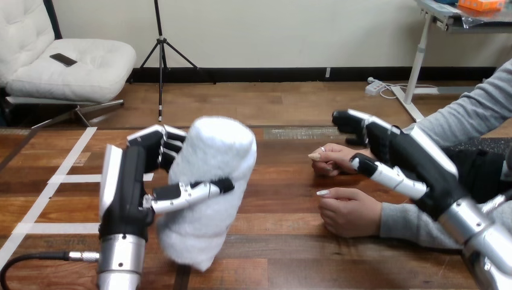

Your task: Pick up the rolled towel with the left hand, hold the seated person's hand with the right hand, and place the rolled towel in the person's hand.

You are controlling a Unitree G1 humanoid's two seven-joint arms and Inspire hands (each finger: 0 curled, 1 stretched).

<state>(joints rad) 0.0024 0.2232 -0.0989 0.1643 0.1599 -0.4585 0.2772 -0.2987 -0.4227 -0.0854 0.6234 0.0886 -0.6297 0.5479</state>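
Rolled towel (211, 181) sits upright, clasped by the left robot hand (128, 187), at the worktop's (284, 254) left. The right robot hand (395, 151), fingers loose, hangs over the person's farther hand (332, 162).

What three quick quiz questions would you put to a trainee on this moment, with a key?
1. True or false: the rolled towel lies flat on the table.
2. Multiple choice: the right hand is A) shut on the towel, B) open, close to the person's farther hand, C) tucked under the table.
3. Short answer: which robot hand grips the towel?

Key: 1 false, it stands roughly upright, slightly tilted, in a grip. 2 B. 3 the left hand, with fingers and thumb curled round the towel.
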